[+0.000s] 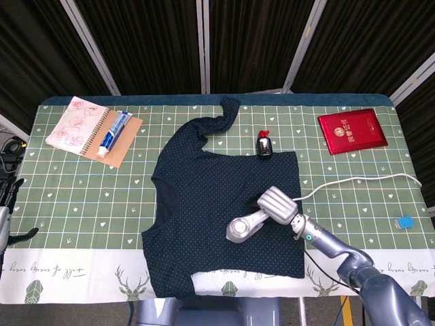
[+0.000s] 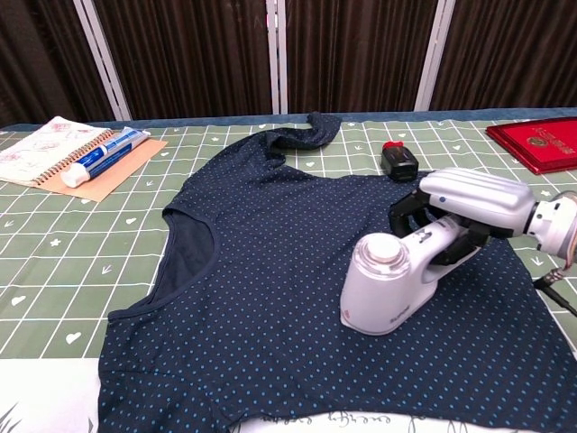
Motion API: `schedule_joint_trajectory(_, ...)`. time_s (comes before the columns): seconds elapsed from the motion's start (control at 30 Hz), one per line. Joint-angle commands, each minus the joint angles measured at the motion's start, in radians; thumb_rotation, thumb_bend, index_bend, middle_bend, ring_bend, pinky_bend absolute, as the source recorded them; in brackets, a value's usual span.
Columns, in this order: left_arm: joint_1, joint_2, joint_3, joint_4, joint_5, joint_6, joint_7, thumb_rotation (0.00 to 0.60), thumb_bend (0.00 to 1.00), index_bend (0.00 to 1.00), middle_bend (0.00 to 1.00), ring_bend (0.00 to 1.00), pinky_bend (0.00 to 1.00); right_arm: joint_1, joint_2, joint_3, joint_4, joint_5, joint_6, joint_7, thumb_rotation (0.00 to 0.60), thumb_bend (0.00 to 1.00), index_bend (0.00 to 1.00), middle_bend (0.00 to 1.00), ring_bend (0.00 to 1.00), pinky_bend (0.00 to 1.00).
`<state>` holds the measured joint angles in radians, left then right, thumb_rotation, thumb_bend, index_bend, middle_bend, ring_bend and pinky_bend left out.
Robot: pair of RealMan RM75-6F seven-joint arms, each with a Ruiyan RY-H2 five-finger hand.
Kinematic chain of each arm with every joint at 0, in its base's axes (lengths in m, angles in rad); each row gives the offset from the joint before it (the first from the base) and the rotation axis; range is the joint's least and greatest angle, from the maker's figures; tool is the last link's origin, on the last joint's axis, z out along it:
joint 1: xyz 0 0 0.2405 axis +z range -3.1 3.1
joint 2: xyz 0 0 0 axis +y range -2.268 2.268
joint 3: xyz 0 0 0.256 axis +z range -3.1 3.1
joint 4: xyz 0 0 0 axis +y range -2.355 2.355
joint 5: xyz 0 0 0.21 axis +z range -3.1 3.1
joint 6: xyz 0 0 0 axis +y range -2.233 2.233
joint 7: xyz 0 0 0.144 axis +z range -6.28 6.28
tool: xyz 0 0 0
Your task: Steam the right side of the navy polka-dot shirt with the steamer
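The navy polka-dot shirt (image 1: 211, 197) (image 2: 270, 271) lies flat across the middle of the green checked table, collar to the left. A white handheld steamer (image 1: 242, 227) (image 2: 389, 284) rests head-down on the shirt's lower right part. My right hand (image 1: 277, 204) (image 2: 469, 212) grips the steamer's handle from the right, fingers wrapped around it. The steamer's white cord (image 1: 353, 181) trails off to the right edge. At the far left edge part of my left hand (image 1: 5, 197) shows, its dark fingers spread open.
A small black bottle with a red cap (image 1: 264, 145) (image 2: 398, 157) stands just beyond the shirt. A red booklet (image 1: 352, 130) lies back right. A spiral notebook (image 1: 76, 125) and a toothpaste tube (image 1: 113, 132) on brown card sit back left. A blue tag (image 1: 405, 221) lies at right.
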<state>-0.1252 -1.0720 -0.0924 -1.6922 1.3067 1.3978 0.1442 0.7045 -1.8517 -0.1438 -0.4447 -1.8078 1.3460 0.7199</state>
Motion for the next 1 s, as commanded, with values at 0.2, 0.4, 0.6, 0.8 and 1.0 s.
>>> schedule_joint_trajectory(0.2, -0.002, -0.006, 0.003, -0.001, 0.002, 0.000, 0.012, 0.600, 0.00, 0.00, 0.00, 0.00, 0.00, -0.060, 0.009, -0.013, 0.133, 0.028, -0.003, 0.080, 0.600, 0.74, 0.83, 0.68, 0.70, 0.97)
schedule_joint_trajectory(0.4, -0.004, -0.012, 0.006, -0.006, 0.007, 0.000, 0.025, 0.600, 0.00, 0.00, 0.00, 0.00, 0.00, -0.080, 0.011, -0.014, 0.177, 0.039, -0.005, 0.124, 0.600, 0.75, 0.82, 0.68, 0.70, 0.97)
schedule_joint_trajectory(0.6, -0.005, -0.014, 0.007, -0.009, 0.008, 0.001, 0.029, 0.600, 0.00, 0.00, 0.00, 0.00, 0.00, -0.079, 0.001, -0.027, 0.186, 0.029, 0.002, 0.133, 0.600, 0.75, 0.82, 0.68, 0.70, 0.97)
schedule_joint_trajectory(0.8, -0.004, -0.013, 0.006, -0.009, 0.008, 0.003, 0.025, 0.600, 0.00, 0.00, 0.00, 0.00, 0.00, -0.072, -0.009, -0.045, 0.172, 0.008, 0.030, 0.134, 0.600, 0.75, 0.82, 0.68, 0.70, 0.97)
schedule_joint_trajectory(1.0, -0.004, -0.011, 0.006, -0.009, 0.009, 0.003, 0.022, 0.600, 0.00, 0.00, 0.00, 0.00, 0.00, -0.056, -0.020, -0.075, 0.131, -0.032, 0.086, 0.110, 0.600, 0.75, 0.82, 0.68, 0.70, 0.97)
